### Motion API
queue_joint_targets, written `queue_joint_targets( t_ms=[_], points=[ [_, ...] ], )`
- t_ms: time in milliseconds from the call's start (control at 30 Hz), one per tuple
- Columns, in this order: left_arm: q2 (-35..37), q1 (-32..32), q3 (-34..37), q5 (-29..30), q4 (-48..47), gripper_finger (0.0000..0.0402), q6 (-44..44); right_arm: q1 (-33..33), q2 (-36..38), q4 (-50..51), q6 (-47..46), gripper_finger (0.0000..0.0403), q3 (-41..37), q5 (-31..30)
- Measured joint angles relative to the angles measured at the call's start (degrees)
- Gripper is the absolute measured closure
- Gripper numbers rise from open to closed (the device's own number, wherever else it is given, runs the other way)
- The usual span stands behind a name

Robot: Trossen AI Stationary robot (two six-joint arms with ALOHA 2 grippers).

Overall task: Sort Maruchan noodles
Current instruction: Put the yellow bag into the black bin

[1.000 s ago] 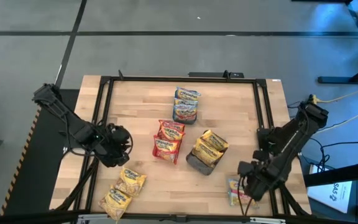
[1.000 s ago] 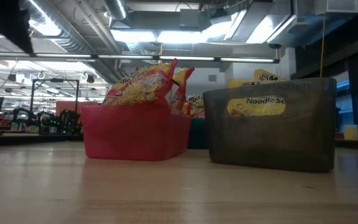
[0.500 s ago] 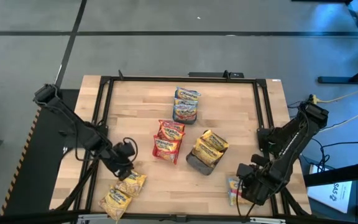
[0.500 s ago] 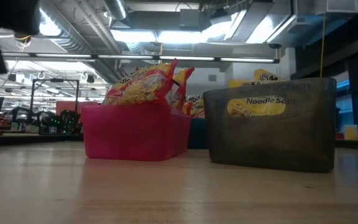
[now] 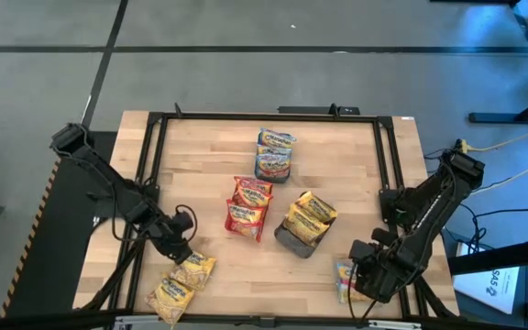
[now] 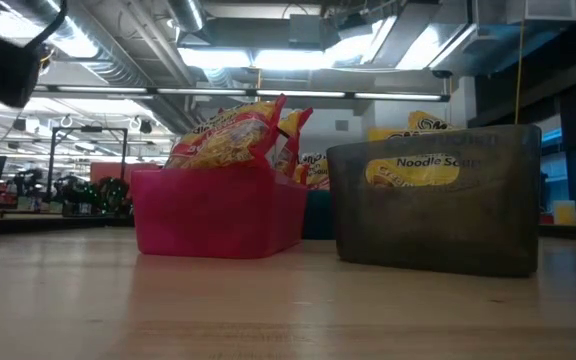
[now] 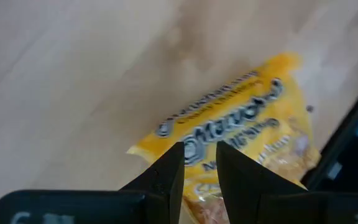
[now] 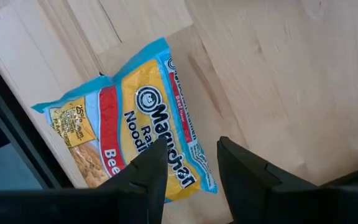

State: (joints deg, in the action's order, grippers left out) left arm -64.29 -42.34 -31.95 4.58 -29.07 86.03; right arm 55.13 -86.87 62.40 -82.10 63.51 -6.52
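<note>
Two yellow Maruchan noodle packets (image 5: 193, 269) (image 5: 170, 298) lie flat on the table at the near left. My left gripper (image 5: 183, 249) slants down just above the nearer-to-centre one (image 7: 229, 124). It is open, its fingertips over that packet's edge and touching nothing. A blue-edged yellow packet (image 8: 135, 137) lies flat near the right front corner. My right gripper (image 5: 367, 272) hangs open above it, pointing down. Red packets stand in the red tray (image 5: 248, 209), yellow ones in the grey tray (image 5: 302, 225), and blue ones are stacked farther back (image 5: 274, 154).
A black frame (image 5: 154, 165) runs round the wooden tabletop. In the low view the red tray (image 6: 218, 215) and grey tray (image 6: 438, 210) stand mid-table, with bare wood in front of them. A dark part of an arm (image 6: 3, 60) shows at that view's upper left.
My left gripper has sunk and gone toward the near edge, onto the yellow packets at the near left, tipping from a downward slant to a steeper one and rolling about its axis. The packets have not moved.
</note>
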Motion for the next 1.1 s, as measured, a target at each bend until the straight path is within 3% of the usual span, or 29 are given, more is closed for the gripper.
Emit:
queue_joint_targets(
  t_ms=[467, 733, 1100],
  points=[
    [0.0, -5.3, 2.2, -2.8, 0.8, 0.0313, 15.3, 0.0, 0.0, -2.7, -0.2, 0.0265, 0.0, 0.0],
    [-0.3, -5.5, 2.2, -2.4, 1.6, 0.0313, 17.0, 0.0, 0.0, -2.7, -0.2, 0.0265, 0.0, 0.0],
    [-6.4, -5.5, 2.2, -2.4, 4.8, 0.0313, 16.9, 0.0, 0.0, -2.8, -0.1, 0.0265, 0.0, 0.1]
  ],
)
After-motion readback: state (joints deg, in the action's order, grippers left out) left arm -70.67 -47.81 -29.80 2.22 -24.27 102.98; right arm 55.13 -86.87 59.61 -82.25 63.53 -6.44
